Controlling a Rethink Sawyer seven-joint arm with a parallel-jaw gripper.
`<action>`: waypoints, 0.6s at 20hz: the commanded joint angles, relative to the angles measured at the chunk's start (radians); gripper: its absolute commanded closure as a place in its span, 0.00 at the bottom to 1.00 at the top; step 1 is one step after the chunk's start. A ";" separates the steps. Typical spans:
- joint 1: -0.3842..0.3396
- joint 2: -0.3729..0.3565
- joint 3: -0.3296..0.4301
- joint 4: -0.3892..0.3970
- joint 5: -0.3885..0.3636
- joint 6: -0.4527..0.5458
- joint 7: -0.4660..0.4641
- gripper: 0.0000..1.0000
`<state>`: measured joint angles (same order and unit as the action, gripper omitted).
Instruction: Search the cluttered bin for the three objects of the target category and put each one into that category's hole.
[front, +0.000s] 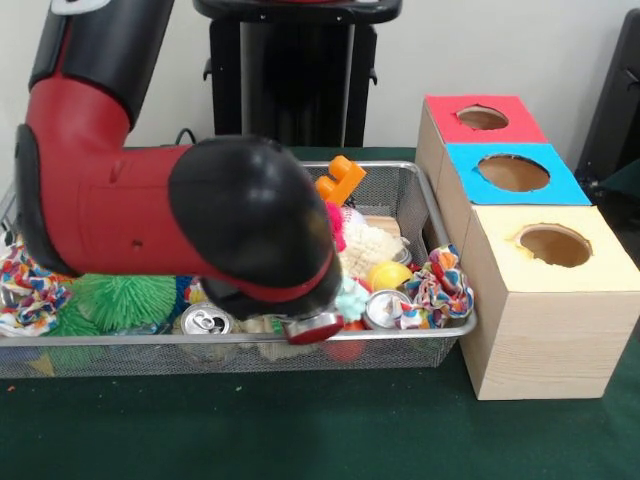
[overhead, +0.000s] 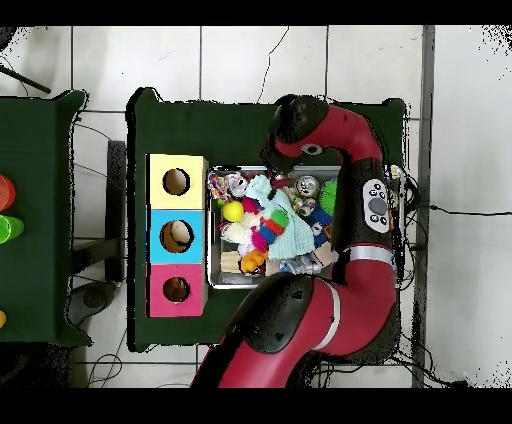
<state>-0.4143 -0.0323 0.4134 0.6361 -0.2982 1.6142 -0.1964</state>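
Even indoor light, soft shadows, glare on can tops (front: 206, 321).

Robot arm (front: 150, 210): thick rounded segments in glossy red, capped with bulbous matte black joint covers. A thin red band edges the big black cap. One small dark dot, perhaps a screw hole, shows on the red shell. Silver metal collar (front: 313, 327) with a red rim under the cap. Grey oval button panel (overhead: 376, 204) on the link; pale band (overhead: 369, 254) below it.
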 joint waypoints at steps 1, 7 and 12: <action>0.029 -0.150 -0.057 0.377 0.081 -0.376 0.669 0.00; -0.003 -0.176 -0.086 0.523 0.109 -0.512 0.686 0.00; -0.038 -0.167 -0.105 0.568 0.107 -0.566 0.683 0.00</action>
<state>-0.4050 -0.1854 0.3512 0.9998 -0.2065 1.1738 0.1808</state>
